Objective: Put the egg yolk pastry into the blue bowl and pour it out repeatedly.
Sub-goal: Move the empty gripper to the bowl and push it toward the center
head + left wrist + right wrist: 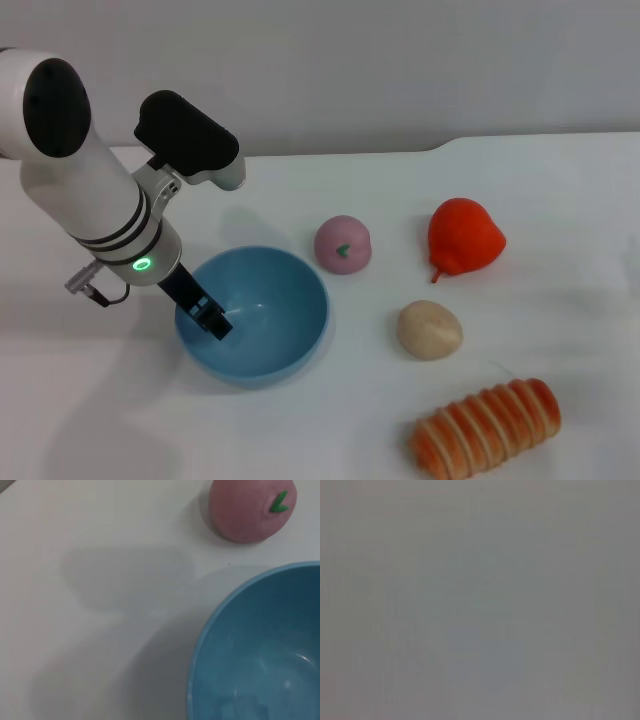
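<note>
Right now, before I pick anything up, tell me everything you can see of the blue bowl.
The blue bowl is a smooth, plain light-blue round bowl that looks like plastic. It stands upright on the white table and is empty, with faint glints on its inner floor. The left gripper is at its rim on the robot's left, fingertips reaching inside; whether it grips the wall is unclear. The pink ball sits just beyond it, the egg yolk pastry to its right, both apart from it.
</note>
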Robot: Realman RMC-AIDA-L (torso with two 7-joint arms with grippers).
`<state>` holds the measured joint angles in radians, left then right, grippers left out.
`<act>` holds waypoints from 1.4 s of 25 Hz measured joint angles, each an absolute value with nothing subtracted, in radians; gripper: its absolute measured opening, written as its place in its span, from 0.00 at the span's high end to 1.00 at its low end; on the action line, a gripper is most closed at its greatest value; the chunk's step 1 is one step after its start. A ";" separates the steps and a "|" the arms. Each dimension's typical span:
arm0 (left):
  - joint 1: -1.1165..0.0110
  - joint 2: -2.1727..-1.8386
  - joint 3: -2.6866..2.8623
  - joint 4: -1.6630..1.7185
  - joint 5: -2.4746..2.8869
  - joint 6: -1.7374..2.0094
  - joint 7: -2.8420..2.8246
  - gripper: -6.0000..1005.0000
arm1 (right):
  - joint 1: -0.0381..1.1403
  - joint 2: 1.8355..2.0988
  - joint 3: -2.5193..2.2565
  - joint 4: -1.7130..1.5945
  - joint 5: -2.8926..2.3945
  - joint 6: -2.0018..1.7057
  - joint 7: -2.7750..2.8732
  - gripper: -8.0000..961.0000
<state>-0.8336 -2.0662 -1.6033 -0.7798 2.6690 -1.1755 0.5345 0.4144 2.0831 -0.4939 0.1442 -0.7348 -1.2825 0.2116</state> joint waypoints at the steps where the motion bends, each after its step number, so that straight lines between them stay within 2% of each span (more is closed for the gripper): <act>1: -0.834 -2.066 -1.603 -0.779 2.669 -1.172 0.535 0.27 | 0.415 2.083 -0.494 0.144 -0.735 -1.283 0.212 0.33; 11: -0.836 -2.068 -1.600 -0.779 2.665 -1.142 0.536 0.71 | 0.419 2.082 -0.494 0.144 -0.735 -1.282 0.212 0.33; 20: -0.845 -2.071 -1.525 -0.802 2.643 -1.088 0.519 0.91 | 0.420 2.081 -0.498 0.143 -0.735 -1.280 0.211 0.33; 25: -0.841 -2.067 -1.526 -0.851 2.570 -0.972 0.517 0.98 | 0.416 2.080 -0.508 0.144 -0.757 -1.282 0.212 0.33; 35: -0.901 -2.059 -1.580 -0.896 2.578 -1.019 0.486 1.00 | 0.426 2.078 -0.508 0.147 -0.904 -1.289 0.254 0.33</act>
<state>-0.9014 -2.0589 -1.5801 -0.8963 2.5781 -1.0187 0.4858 0.4256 2.0780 -0.5076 0.1472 -0.9042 -1.2891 0.2539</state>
